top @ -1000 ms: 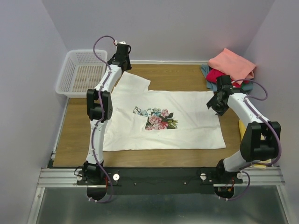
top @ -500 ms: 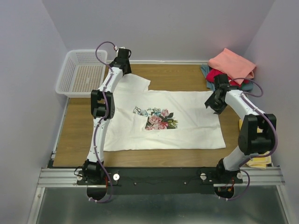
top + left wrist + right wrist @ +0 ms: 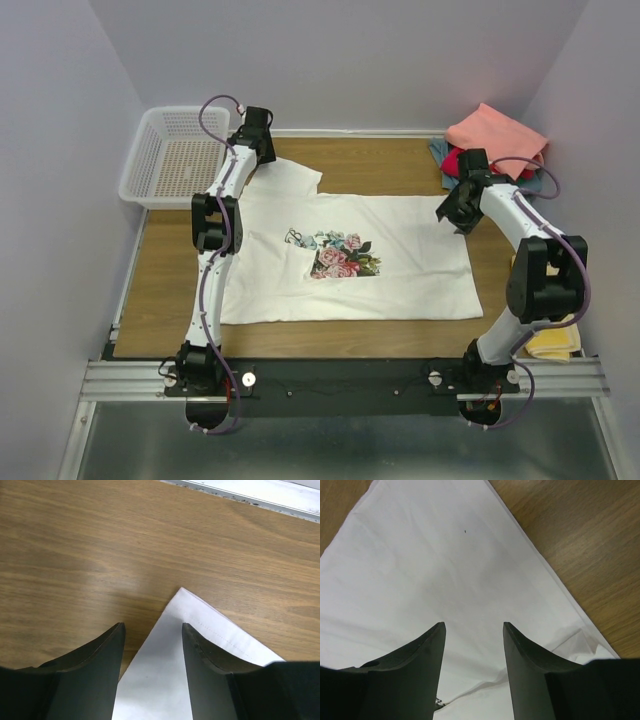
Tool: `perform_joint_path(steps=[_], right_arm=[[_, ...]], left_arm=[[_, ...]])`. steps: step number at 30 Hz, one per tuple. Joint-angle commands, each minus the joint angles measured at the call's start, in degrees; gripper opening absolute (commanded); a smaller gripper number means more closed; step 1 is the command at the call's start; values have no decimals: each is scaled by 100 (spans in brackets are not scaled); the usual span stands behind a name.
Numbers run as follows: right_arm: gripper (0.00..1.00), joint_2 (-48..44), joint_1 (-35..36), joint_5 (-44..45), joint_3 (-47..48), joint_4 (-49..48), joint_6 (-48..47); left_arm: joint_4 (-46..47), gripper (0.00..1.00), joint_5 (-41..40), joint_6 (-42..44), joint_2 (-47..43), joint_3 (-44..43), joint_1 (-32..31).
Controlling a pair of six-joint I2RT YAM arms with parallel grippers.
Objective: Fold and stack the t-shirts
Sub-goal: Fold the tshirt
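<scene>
At the far left a white mesh basket (image 3: 135, 160) sits at the back corner of the wooden table (image 3: 75, 555), just beside the left arm. The left gripper (image 3: 151, 626) hangs low over the far-left part of the white t-shirt (image 3: 400, 270). Its two dark fingers (image 3: 90, 665) stand clearly apart and hold nothing. The pointed corner of the sleeve (image 3: 165, 680) lies flat on the wood in the gap between them (whether the tips touch the cloth cannot be told).

The shirt itself is spread open across the middle of the table, its rose print (image 3: 335, 255) facing up near the centre, the one sleeve angled toward the back edge.

Further right, the right gripper (image 3: 474, 625) hovers above the shirt's far-right corner, jaws likewise parted and empty, with plain white cloth below and a small wrinkle near the hem.

In the far-right corner lies the pile of folded shirts: a salmon-pink shirt (image 3: 495, 135) on top, a crimson shirt (image 3: 460, 160) and a grey-blue shirt (image 3: 442, 150) showing beneath it.
</scene>
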State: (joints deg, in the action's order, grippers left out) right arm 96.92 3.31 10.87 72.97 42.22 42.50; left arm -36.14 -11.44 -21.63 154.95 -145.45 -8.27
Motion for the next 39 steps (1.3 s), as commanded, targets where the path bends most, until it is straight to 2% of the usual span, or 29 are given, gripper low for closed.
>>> perform_joint_path(steps=[1, 5, 15, 20, 28, 31, 32, 35, 39], right_arm=[[58, 169, 21, -112, 165, -20, 13], [58, 239, 29, -138, 217, -20, 39], [58, 274, 29, -138, 376, -3, 13], [58, 239, 29, -165, 402, 6, 4], [58, 63, 21, -129, 288, 41, 39], [57, -7, 20, -129, 235, 59, 48], [57, -24, 20, -138, 218, 59, 65], [57, -77, 29, -138, 165, 67, 83], [57, -69, 21, -15, 139, 85, 39]], left_arm=[[-183, 58, 230, 308, 123, -247, -43], [-244, 51, 64, 440, 123, -203, -122], [-262, 53, 19, 475, 140, -256, -157], [-244, 47, 10, 537, 175, -274, -157], [-200, 44, 89, 607, 176, -256, -148], [-174, 35, 125, 625, 175, -239, -140], [-183, 20, 151, 616, 175, -239, -140], [-139, 0, 230, 581, 149, -142, -140], [-104, 0, 213, 607, 70, -89, -140]])
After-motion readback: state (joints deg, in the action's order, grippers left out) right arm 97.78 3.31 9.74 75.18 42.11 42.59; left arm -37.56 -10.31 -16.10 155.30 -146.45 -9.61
